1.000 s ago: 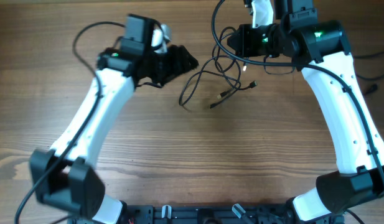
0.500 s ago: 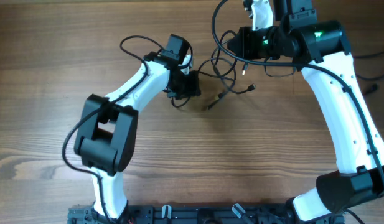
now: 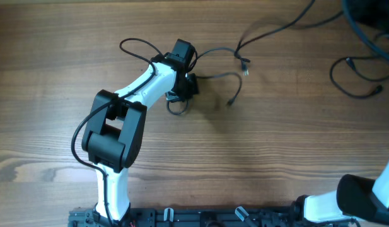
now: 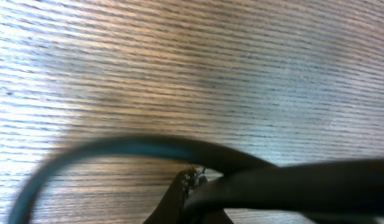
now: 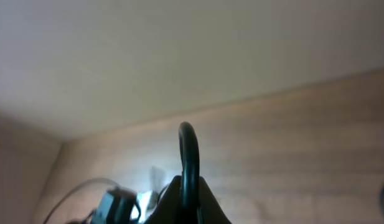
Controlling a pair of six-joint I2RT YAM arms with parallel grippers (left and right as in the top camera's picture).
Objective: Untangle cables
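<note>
Two cables (image 3: 216,76) pinched; one in left end effector (image 3: 188,86), one in right end effector (image 5: 184,190).

The near half of the table (image 3: 257,164) lies open from the middle across to the right. The left arm (image 3: 140,91) bars the left-centre. The cables (image 3: 216,75) run from it toward the far right corner, perhaps lifted off the wood there.

No words, numbers, brand names or signs to read in any view. White arm (image 3: 147,85): plain, no print. Black cables (image 3: 219,75): no tags. Tabletop (image 3: 276,157): wood lines only.
</note>
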